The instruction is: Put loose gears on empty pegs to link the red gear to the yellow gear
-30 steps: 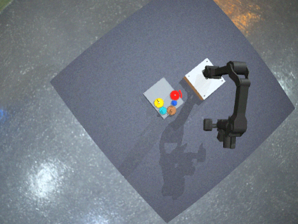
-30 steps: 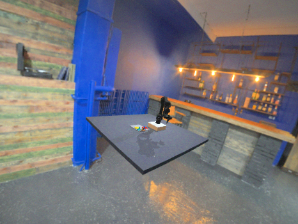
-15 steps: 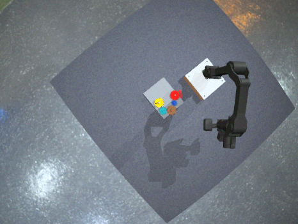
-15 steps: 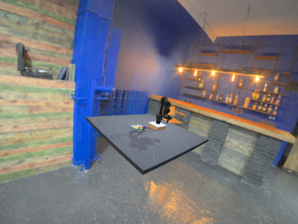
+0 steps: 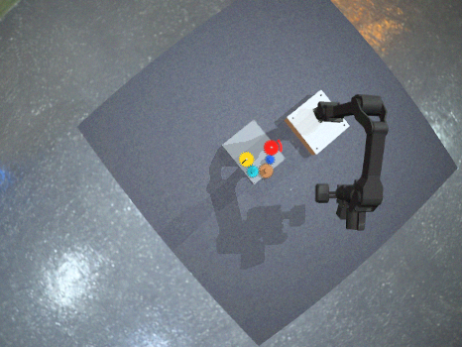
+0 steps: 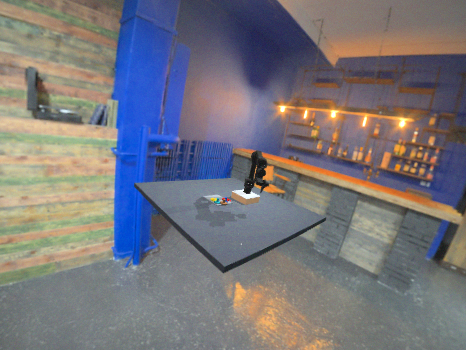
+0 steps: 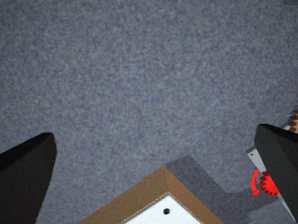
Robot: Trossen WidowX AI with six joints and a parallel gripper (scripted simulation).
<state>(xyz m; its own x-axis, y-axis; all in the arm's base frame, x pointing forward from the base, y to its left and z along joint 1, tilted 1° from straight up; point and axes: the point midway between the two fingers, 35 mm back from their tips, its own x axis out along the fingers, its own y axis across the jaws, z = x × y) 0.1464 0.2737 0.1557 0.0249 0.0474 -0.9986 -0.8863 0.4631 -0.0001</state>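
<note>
My gripper point(image 5: 352, 195) point(image 7: 158, 137) is open and empty, high up and off to the side of the board. The grey board point(image 5: 252, 130) point(image 7: 253, 156) holds the red gear point(image 5: 269, 147) point(image 7: 270, 184), with its arrow, and the yellow gear point(image 5: 244, 159). A small blue gear point(image 5: 270, 160) sits beside the red one. A brown gear point(image 5: 266, 171) point(image 7: 294, 123) is beside the blue one, and a cyan gear point(image 5: 253, 172) lies between brown and yellow. The neighbouring gears look tooth to tooth. Whether each sits flat is too small to tell.
The arm stands on a white-topped box point(image 5: 311, 136) point(image 6: 239, 198) point(image 7: 155, 212) with brown sides, near the red gear's side of the board. The dark table mat point(image 5: 164, 124) point(image 6: 240, 245) extends around both. The arm's shadow crosses part of the board.
</note>
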